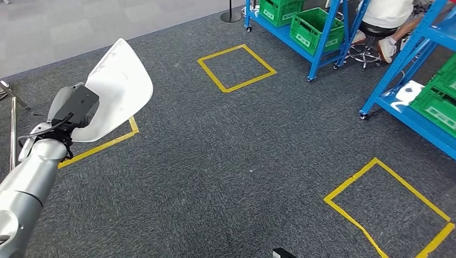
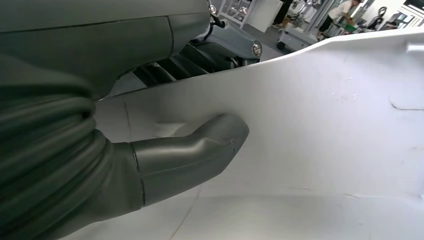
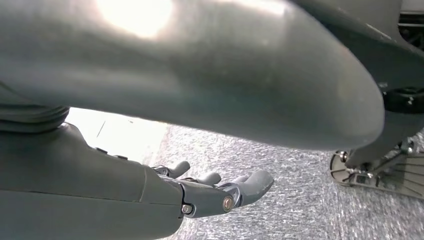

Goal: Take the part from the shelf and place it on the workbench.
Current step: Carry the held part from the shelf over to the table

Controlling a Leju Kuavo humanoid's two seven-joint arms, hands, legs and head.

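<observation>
My left hand [image 1: 72, 110] grips a large white curved plastic part [image 1: 118, 86], held up over the grey carpet at the left of the head view. Up close in the left wrist view, the thumb [image 2: 195, 150] presses flat on the part's white surface [image 2: 325, 130], while the darker fingers lie behind its upper edge. My right hand [image 3: 215, 192] hangs beside my body over the carpet, its fingers loosely apart and holding nothing.
Yellow tape squares mark the carpet ahead [image 1: 236, 67] and at the right [image 1: 390, 207]. Blue shelving [image 1: 317, 37] with green crates [image 1: 314, 27] stands at the back right, and another blue rack [image 1: 414, 107] at the right edge. A person sits on a stool [image 1: 368, 45] behind.
</observation>
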